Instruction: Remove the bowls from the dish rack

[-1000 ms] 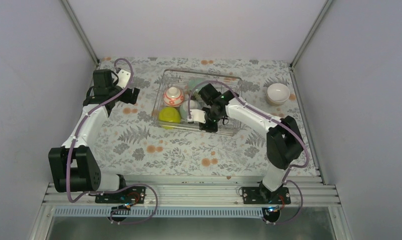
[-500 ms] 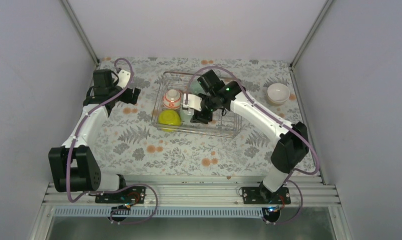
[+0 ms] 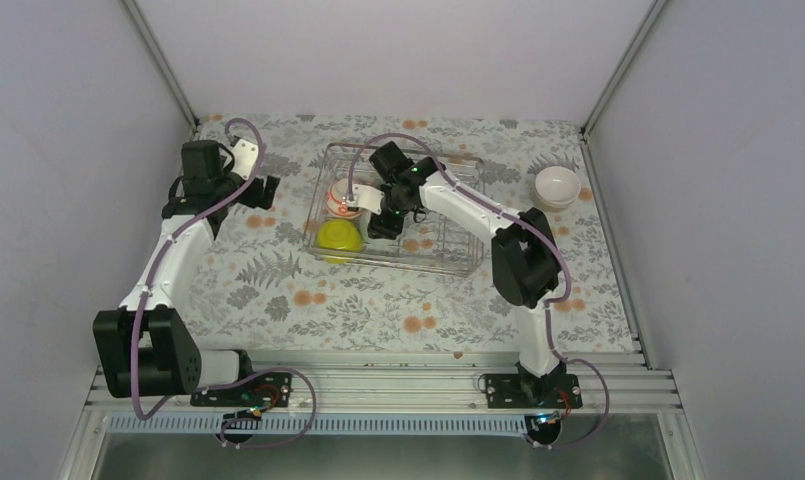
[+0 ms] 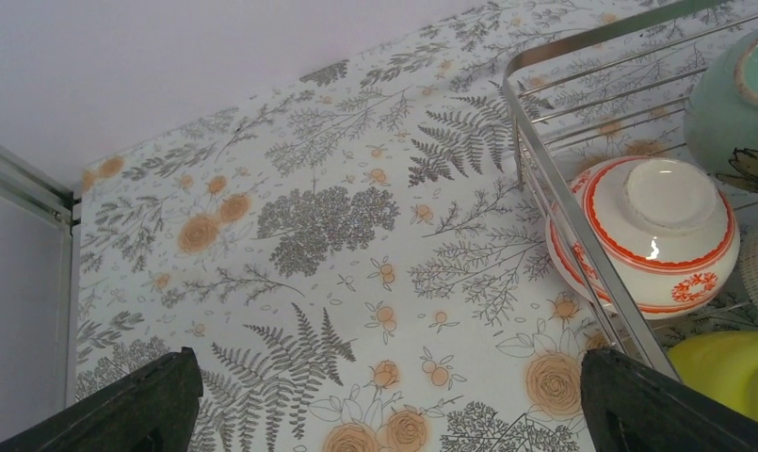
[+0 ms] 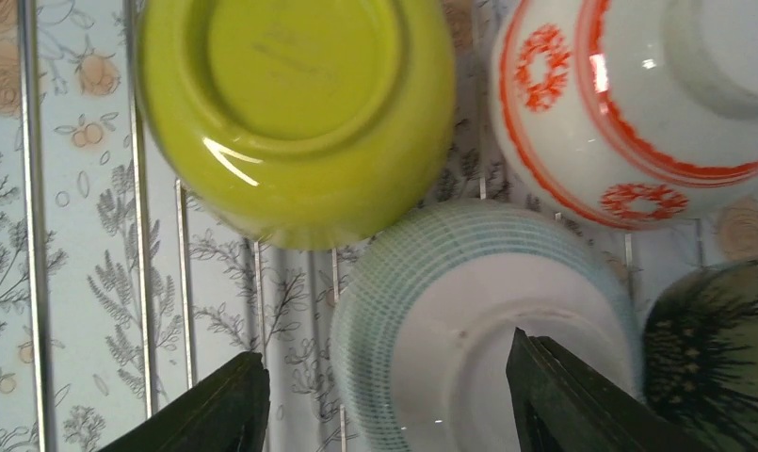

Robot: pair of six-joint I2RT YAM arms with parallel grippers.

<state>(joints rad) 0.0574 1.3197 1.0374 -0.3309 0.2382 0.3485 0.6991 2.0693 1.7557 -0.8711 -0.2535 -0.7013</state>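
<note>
The lime bowl (image 5: 295, 113) is shining, the white bowl (image 5: 638, 104) is wearing red rings, and the striped bowl (image 5: 469, 311) is showing blue.

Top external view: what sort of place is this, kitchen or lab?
Probably a lab robot cell, not a kitchen: bare walls framed by aluminium posts, a mounting rail at the near edge, and a dish rack staged on a floral tablecloth.

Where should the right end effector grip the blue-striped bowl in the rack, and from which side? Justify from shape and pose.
Probably its base ring, from straight above. The blue-striped bowl sits upside down, base facing the open right end effector. The yellow bowl, red-patterned bowl and dark bowl crowd its sides, leaving little finger room lower down.
</note>
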